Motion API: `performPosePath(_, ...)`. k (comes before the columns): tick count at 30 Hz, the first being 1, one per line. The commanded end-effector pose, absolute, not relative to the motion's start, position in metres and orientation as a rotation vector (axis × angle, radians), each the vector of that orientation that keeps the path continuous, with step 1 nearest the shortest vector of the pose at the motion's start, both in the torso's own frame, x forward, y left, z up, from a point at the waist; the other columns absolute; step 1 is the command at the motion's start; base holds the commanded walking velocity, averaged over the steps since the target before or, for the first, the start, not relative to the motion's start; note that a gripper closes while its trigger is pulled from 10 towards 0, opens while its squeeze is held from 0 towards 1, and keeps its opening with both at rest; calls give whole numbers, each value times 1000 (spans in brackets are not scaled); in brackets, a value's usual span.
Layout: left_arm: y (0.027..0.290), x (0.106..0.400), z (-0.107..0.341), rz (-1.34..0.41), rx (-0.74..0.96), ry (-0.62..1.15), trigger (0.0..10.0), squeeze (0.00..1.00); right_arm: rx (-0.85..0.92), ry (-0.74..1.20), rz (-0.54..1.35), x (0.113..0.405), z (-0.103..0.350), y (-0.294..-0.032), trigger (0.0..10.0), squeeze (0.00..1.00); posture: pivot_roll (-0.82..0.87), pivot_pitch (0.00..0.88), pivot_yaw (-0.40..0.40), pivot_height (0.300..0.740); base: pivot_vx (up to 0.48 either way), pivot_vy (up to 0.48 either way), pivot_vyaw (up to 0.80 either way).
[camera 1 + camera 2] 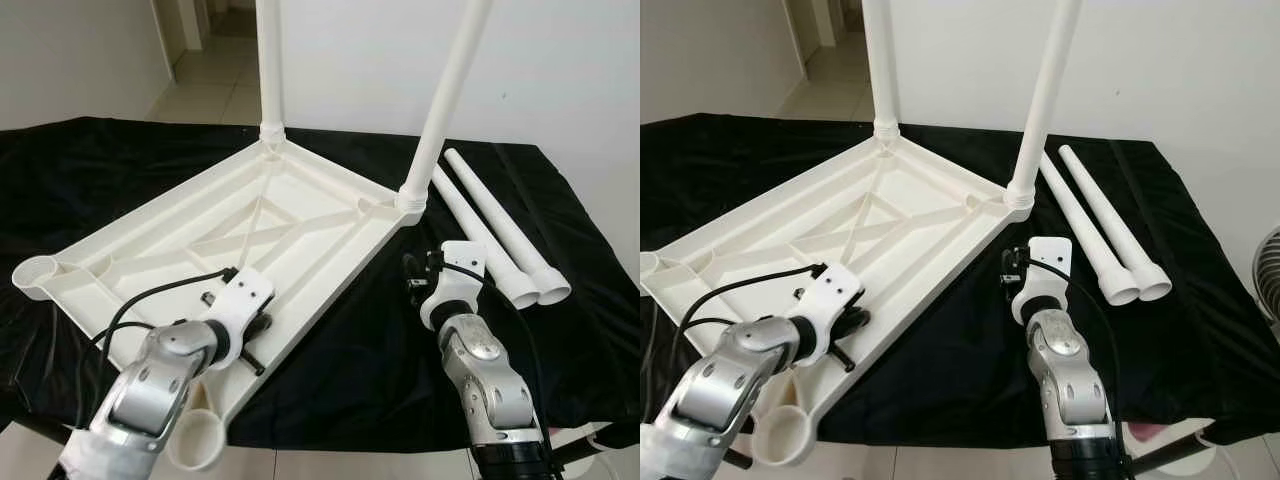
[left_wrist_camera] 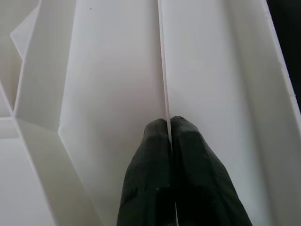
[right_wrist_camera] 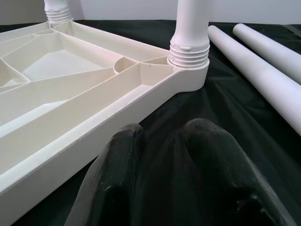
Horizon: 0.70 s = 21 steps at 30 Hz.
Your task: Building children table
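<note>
the two head cameras are looking forward and down from above the arms, taking in the whole upturned white plastic tabletop [image 1: 240, 240] on the black cloth-covered bench [image 1: 380, 340]; both are sharing this scene, slightly offset sideways. the left wrist camera is looking along its black fingers [image 2: 155, 160], sitting very close to a thin white rib [image 2: 163, 56] running ahead of the fingertips. the right wrist camera is sitting low, facing a screwed-in white tubular leg [image 3: 190, 28] ahead of its fingers [image 3: 207, 155].
</note>
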<state>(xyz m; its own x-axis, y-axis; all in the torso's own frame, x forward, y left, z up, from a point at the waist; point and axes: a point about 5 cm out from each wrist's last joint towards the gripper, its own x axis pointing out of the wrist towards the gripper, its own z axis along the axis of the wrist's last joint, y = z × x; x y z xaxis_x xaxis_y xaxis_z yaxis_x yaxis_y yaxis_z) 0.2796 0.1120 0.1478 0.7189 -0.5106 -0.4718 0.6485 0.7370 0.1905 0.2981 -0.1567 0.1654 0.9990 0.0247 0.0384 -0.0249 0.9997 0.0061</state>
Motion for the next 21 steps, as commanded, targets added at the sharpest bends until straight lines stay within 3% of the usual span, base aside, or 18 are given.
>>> performPosePath(1, 107, 287, 151, -522, 364, 375, 0, 0, 4, -32, 21, 298, 165, -156, 10000, 0, 6, 80, -6, 740, 0, 0, 0)
performPosePath(12, 62, 316, 171, -509, 359, 253, 0, 0, 19, -37, 35, 297, 165, -147, 10000, 0, -3, 84, -6, 740, 0, 0, 0)
performPosePath(13, 60, 318, 173, -522, 373, 237, 9098, 0, 19, -40, 39, 296, 165, -147, 10000, 0, -9, 88, -1, 740, 0, 0, 0)
performPosePath(14, 58, 319, 174, -534, 385, 226, 10000, 0, 17, -42, 42, 295, 165, -146, 10000, 0, -11, 89, 0, 740, 0, 0, 0)
performPosePath(21, 56, 317, 178, -596, 403, 187, 10000, 0, 15, -44, 43, 292, 164, -147, 10000, 0, -11, 92, 4, 740, 0, 0, 0)
